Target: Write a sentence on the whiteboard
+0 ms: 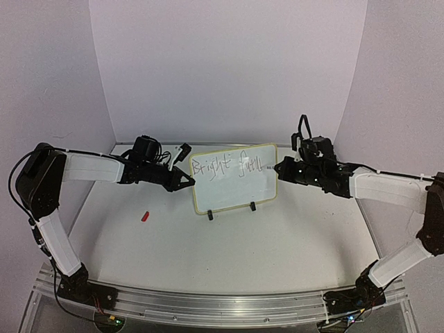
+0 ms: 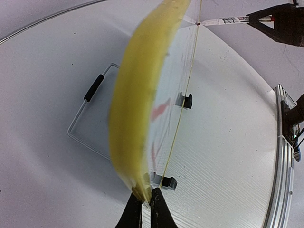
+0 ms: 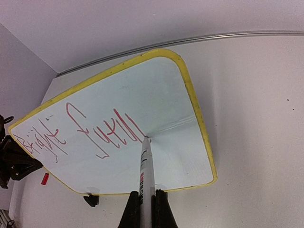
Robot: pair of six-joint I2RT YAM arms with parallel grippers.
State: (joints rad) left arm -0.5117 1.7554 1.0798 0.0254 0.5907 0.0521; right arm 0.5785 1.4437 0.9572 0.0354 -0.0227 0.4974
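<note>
The whiteboard [image 1: 230,193] stands upright mid-table on two black clip feet [image 1: 252,205]. It has a pale yellow rim. The sentence [image 1: 225,166] is one thin scrawled line reading roughly "Bright futu", red in the right wrist view [image 3: 95,128]. My left gripper [image 1: 192,182] is shut on the board's left rim [image 2: 133,109], pinching it at the fingertips [image 2: 158,204]. My right gripper [image 1: 280,169] is shut on a white marker [image 3: 146,166]. The marker's tip touches the board [image 3: 156,90] just after the last stroke. The marker also shows in the left wrist view [image 2: 223,21].
A small red marker cap [image 1: 145,216] lies on the table left of the board, also in the right wrist view [image 3: 44,178]. The board's silver wire stand [image 2: 90,118] juts out behind it. An aluminium rail [image 1: 222,304] runs along the near edge. Pale walls enclose the back and sides.
</note>
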